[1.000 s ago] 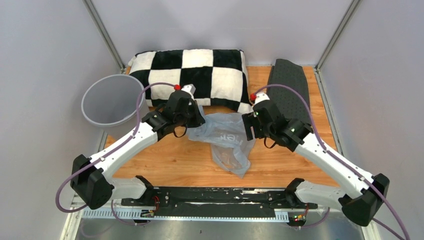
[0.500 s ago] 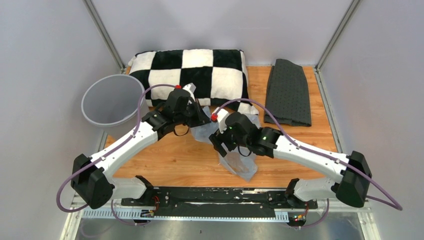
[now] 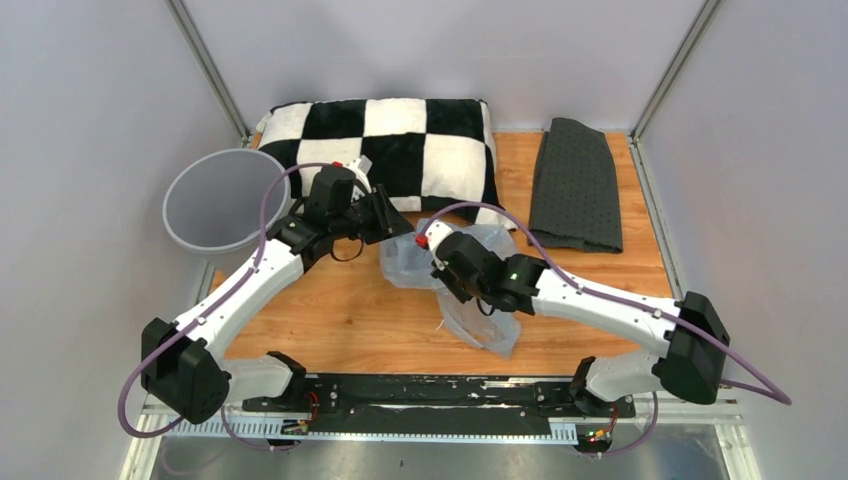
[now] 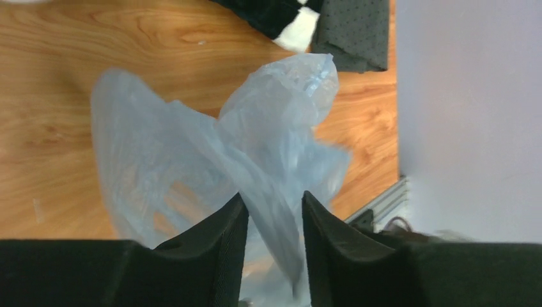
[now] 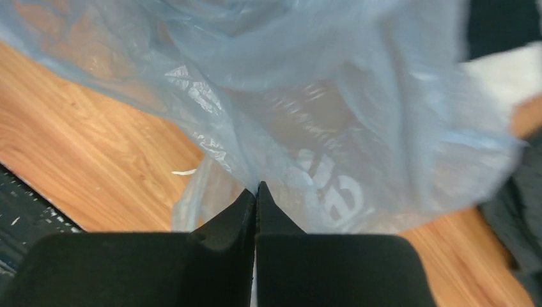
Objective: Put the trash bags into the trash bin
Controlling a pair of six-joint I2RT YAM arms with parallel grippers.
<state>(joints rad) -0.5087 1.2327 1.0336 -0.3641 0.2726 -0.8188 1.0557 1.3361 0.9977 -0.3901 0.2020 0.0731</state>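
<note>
**Both claws on the bag, bin off to my left**

My left claw (image 4: 271,201) is opening its fingers around a bunched fold of the trash bag (image 4: 192,147), and film fills the narrow gap between them. My right claw (image 5: 257,188) is pressed tip to tip, pinching a thin sheet of the same bag. The bag hangs crumpled between both claws over the wooden table (image 3: 330,310). The trash bin (image 3: 190,225) stands upright at the table's left edge, apart from the bag. At the back lie a checkered pillow (image 3: 400,140) and a dark mat (image 3: 575,185).

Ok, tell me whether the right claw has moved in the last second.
Yes: the right claw swung left, away from the dark mat, over the bag.
</note>
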